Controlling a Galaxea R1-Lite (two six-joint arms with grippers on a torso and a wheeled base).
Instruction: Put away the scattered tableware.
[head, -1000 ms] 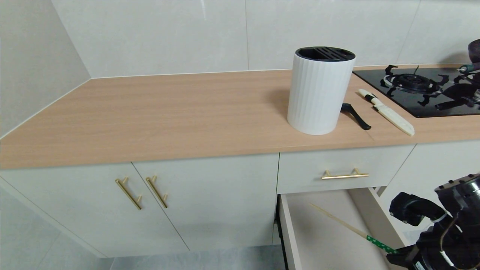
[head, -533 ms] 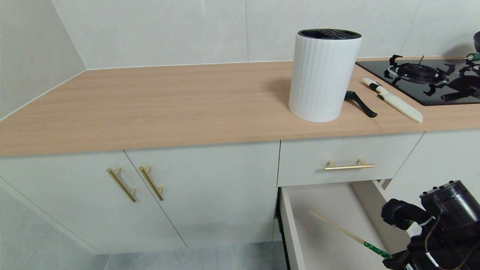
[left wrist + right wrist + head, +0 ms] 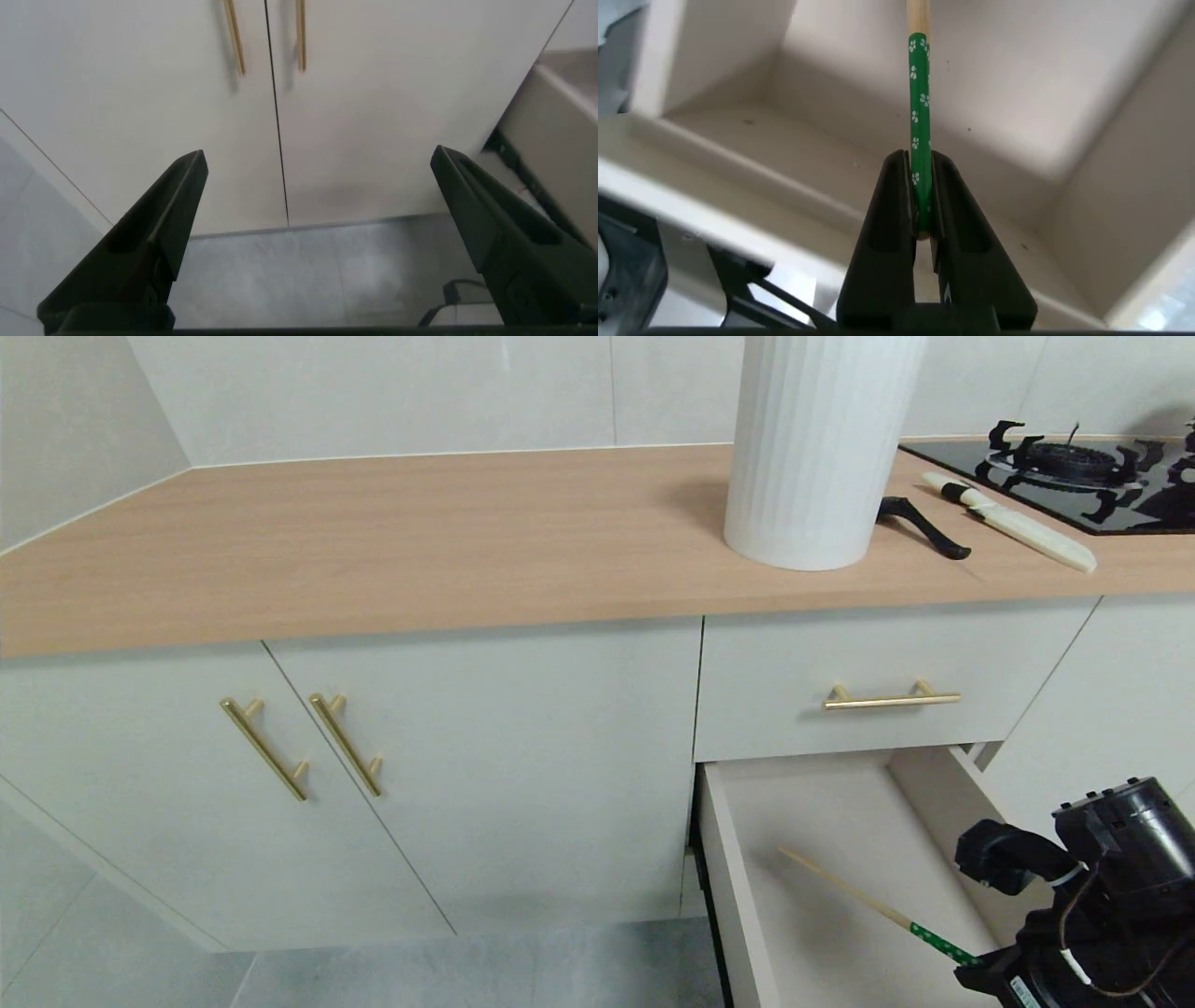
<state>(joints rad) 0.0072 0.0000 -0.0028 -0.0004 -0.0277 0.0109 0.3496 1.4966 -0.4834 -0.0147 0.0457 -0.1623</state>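
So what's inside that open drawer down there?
One chopstick with a green end, clamped in the right gripper, slants into the drawer over its pale floor. The right arm covers the drawer's near right corner, so that part can't be checked.

Matt wood-grain countertop (image 3: 420,541); ribbed white knife block (image 3: 822,448) — plastic-looking; brass-toned metal drawer handle (image 3: 892,700); glossy black hob (image 3: 1120,518); pale wooden chopstick (image 3: 850,890) — green-painted end.
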